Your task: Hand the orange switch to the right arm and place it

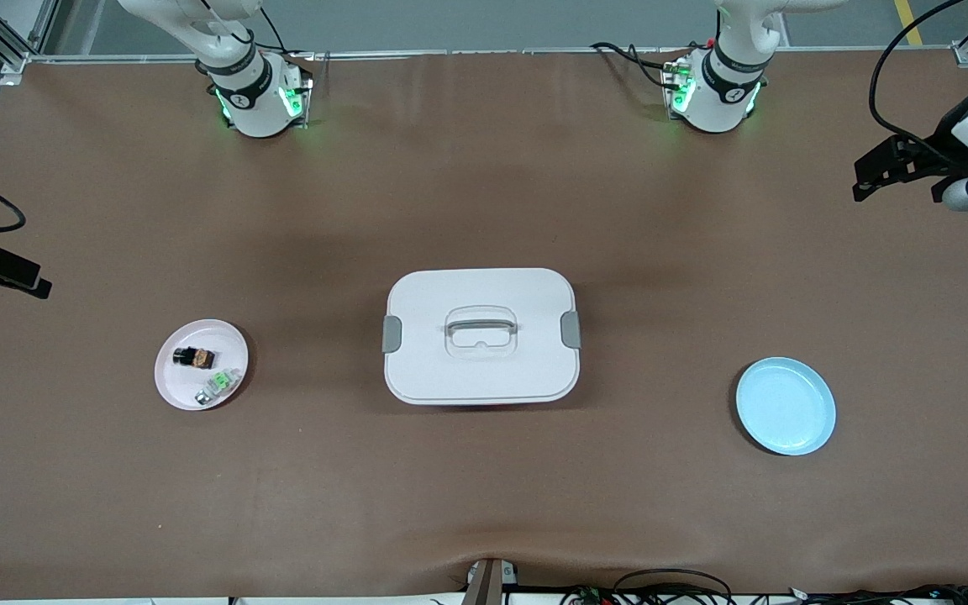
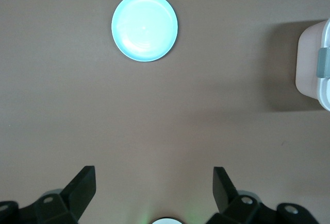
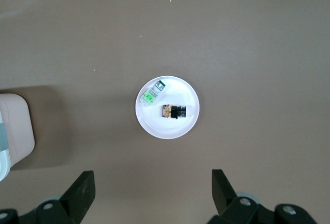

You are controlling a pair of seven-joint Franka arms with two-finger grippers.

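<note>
Front view: you see the orange switch [image 1: 194, 358] lying in the pink dish [image 1: 166, 382] near the desk's right-arm end; the white lidded box [image 1: 481, 370] sits mid-desk, the blue plate [image 1: 812, 428] toward the left-arm end.

Left wrist view: your left pincer [image 2: 153, 188] hangs released over bare desk.

Right wrist view: your right pincer [image 3: 152, 189] hangs released beside the dish. No step has begun; the next move calls for a first grasp on the switch.

Switch [image 1: 194, 358] on dish [image 1: 171, 382]; box [image 1: 481, 334] between dish and plate [image 1: 786, 407].
</note>
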